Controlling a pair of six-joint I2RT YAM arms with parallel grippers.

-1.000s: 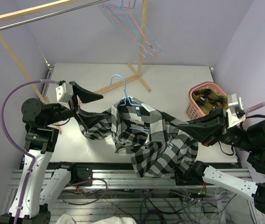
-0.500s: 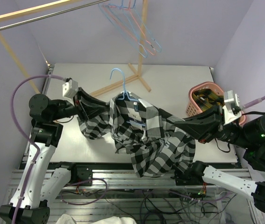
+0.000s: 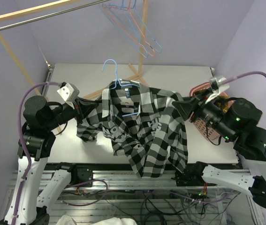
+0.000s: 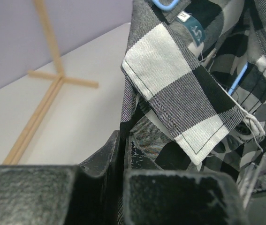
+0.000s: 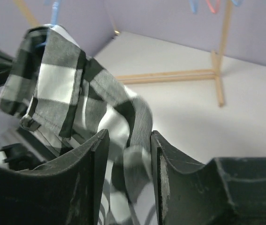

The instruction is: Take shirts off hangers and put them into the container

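1. The left jaws (image 4: 123,140) are closed. The left wrist view shows checked cloth right at their tips, so I judge they pinch the shirt (image 3: 142,126) at its 9 o'clock edge.
2. The right jaws (image 5: 125,140) stand apart with a fold of the shirt running between them, at the shirt's 3 o'clock side. I cannot tell whether they press on it.
3. The shirt hangs spread between the two arms above the table (image 3: 179,75), with its lower part drooping toward 6 o'clock.
4. A light blue hanger (image 4: 169,6) sits inside the collar. In the top view its hook sticks out at about 11 o'clock.
5. The pink basket (image 3: 201,124) is at 3 o'clock, partly hidden behind the right arm. The shirt is not in it.
6. Step in hand, as I judge it: settling the shirt on the hanger.
7. The next move likely calls for a firm hold on one shoulder while the cloth is drawn onto the wire.
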